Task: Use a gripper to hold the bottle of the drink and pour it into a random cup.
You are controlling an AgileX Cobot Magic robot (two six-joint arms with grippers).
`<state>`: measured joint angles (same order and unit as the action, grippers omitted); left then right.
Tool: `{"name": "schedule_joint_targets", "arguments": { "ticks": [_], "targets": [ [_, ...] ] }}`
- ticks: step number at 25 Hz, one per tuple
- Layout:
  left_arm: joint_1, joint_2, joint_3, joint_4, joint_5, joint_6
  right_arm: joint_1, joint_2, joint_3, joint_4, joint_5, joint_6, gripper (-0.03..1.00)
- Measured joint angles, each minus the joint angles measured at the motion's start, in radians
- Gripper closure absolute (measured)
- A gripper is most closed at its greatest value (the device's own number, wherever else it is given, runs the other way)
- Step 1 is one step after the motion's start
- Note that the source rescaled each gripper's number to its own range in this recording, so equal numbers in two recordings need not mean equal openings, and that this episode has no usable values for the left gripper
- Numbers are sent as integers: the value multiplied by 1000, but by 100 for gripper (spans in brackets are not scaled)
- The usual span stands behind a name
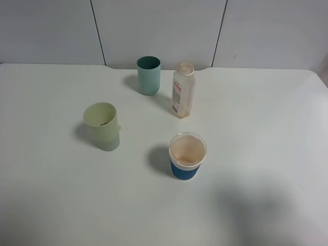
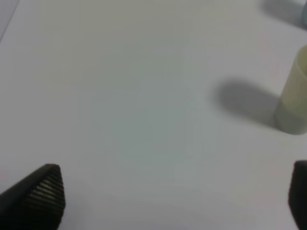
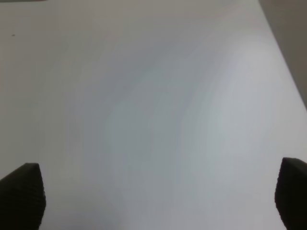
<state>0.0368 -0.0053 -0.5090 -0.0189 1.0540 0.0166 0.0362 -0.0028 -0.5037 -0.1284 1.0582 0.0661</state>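
Currently both sets of fingers spread wide, holding nothing: left fingers point(image 2: 41, 199) over bare bench point(image 2: 134, 96) near cup point(image 2: 293, 98); right fingers point(image 3: 21, 194) likewise empty.

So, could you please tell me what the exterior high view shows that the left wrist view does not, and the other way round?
Only the exterior high view shows the bottle of the drink standing upright, the teal tumbler behind and to the left of it, and the clear cup with a blue sleeve nearest the camera. No arm appears there.

Only the left wrist view shows the left claw, its two dark ribbed fingertips spread wide with nothing between them.

Both show the white table and the pale yellow-green cup, cut off at the wrist frame's edge.
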Motion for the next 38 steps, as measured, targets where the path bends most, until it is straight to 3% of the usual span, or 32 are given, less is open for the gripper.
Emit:
{"name": "schedule_joint_targets", "arguments": {
  "ticks": [6,38],
  "targets": [
    [0,0,0,0,0,0,-64,0,0,0,0,0,2],
    [0,0,0,0,0,0,-66,0,0,0,0,0,2]
  ]
}}
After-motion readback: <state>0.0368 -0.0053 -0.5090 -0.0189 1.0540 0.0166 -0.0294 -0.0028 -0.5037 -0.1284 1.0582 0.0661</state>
